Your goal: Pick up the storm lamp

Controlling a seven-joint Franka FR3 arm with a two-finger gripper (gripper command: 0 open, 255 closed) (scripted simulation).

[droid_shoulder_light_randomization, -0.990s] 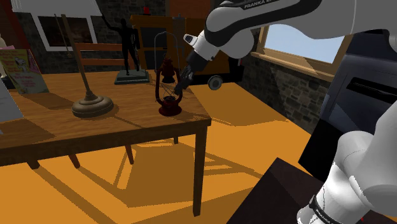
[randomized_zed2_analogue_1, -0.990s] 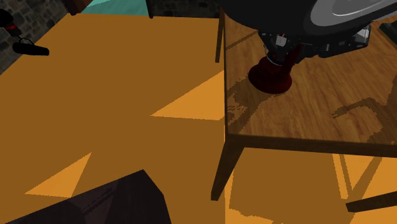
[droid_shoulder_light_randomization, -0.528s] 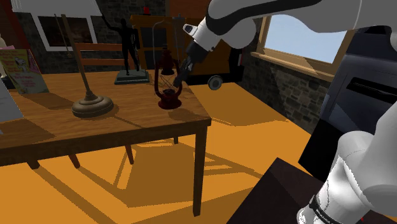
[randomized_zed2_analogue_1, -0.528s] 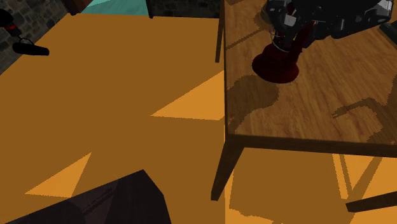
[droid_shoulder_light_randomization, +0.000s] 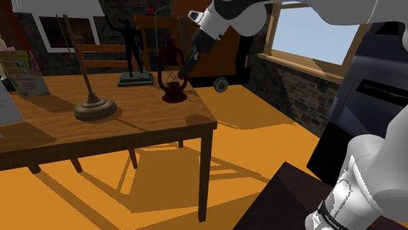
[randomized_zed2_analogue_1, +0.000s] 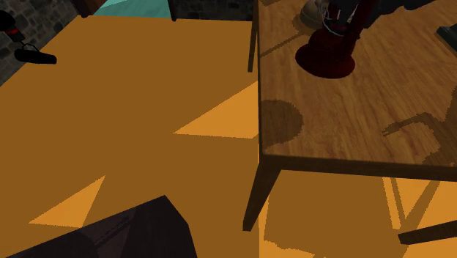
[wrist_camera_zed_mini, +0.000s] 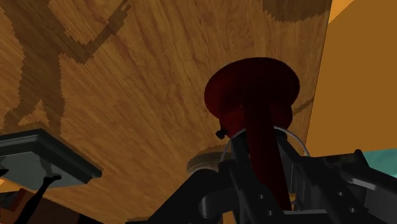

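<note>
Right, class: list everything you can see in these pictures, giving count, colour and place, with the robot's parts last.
lamp: one, dark red, hanging clear of the table, in the gripper.
table: one, brown wood, under the lamp.
statue: one, black figure on a grey base, on the table behind the lamp.
rod on round base: one, brownish, on the table, shoulder view's left of the lamp.
book: one, colourful cover, upright at the table's far left.
window: one, blue sky, shoulder view's right.
floor: orange.
arm: one, white.
gripper: one, black, shut on the lamp.
stand: one, dark box, lower right.
</note>
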